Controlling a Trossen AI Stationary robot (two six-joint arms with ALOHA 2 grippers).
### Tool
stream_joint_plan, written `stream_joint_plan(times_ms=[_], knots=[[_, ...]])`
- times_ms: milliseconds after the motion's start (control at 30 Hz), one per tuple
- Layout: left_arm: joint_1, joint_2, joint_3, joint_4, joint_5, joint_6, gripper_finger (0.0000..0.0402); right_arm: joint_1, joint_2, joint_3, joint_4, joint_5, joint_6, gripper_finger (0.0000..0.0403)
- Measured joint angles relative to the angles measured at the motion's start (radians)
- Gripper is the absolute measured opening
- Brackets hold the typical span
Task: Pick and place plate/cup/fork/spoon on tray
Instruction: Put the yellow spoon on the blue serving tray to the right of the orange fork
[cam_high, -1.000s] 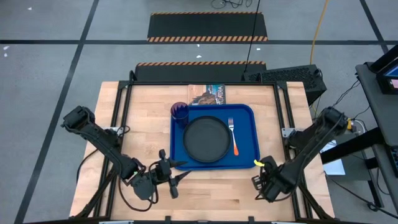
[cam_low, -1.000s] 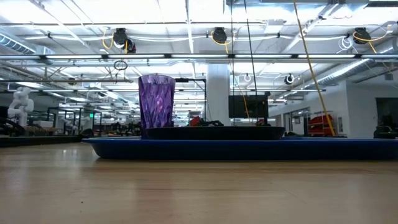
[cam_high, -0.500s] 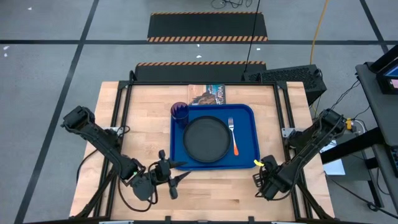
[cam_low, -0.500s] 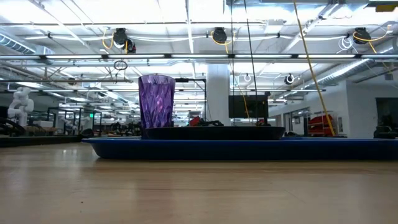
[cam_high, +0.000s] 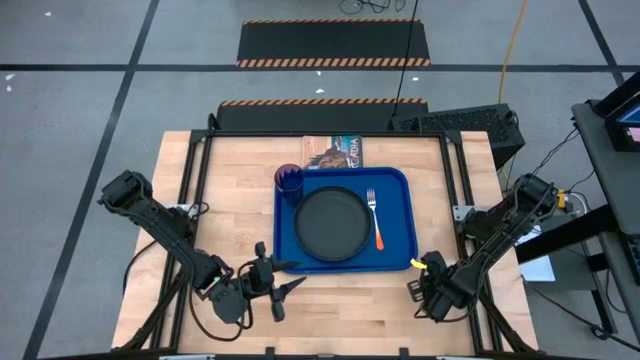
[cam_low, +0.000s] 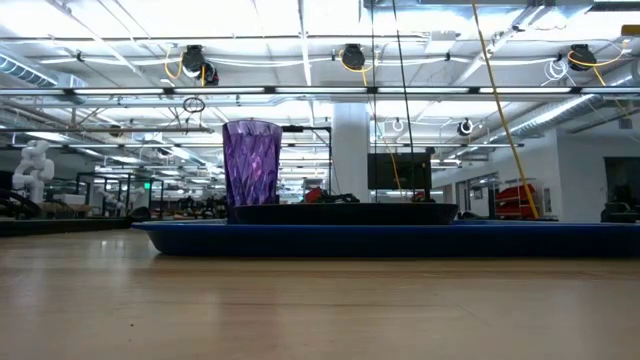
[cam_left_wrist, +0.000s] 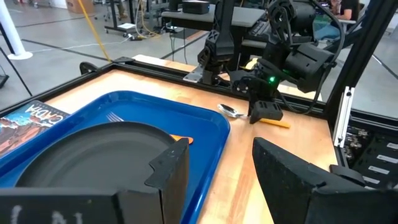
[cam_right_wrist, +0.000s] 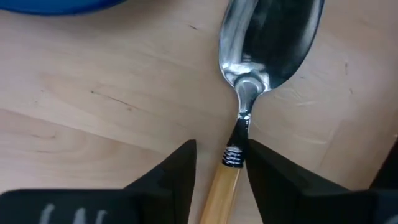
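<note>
Now we see the right gripper (cam_right_wrist: 217, 165), fingers slightly apart, straddling the orange-handled silver spoon (cam_right_wrist: 261, 56) on the wooden table (cam_right_wrist: 93, 106) beside the bright blue rectangular plastic tray (cam_high: 400, 215), seemingly poised to clamp it; left gripper (cam_left_wrist: 217, 168) waits open.

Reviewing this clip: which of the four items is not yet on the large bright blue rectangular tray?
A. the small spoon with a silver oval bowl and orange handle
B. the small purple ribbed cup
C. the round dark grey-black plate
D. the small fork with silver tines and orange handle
A. The small spoon with a silver oval bowl and orange handle lies on the wooden table outside the large bright blue rectangular tray, its handle between the right gripper fingers.
</note>
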Motion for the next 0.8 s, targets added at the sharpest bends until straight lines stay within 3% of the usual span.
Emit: stream_joint_plan(times_ms=[433,800], knots=[[-0.012,0.000,0.000,-0.001,0.011,-0.015,0.0182,0.000,0.001,-0.002,0.003,-0.003,0.016,0.0033],[-0.013,0.003,0.000,-0.003,0.011,-0.015,0.0182,0.000,0.007,0.046,-0.012,-0.015,0.019,0.0032]])
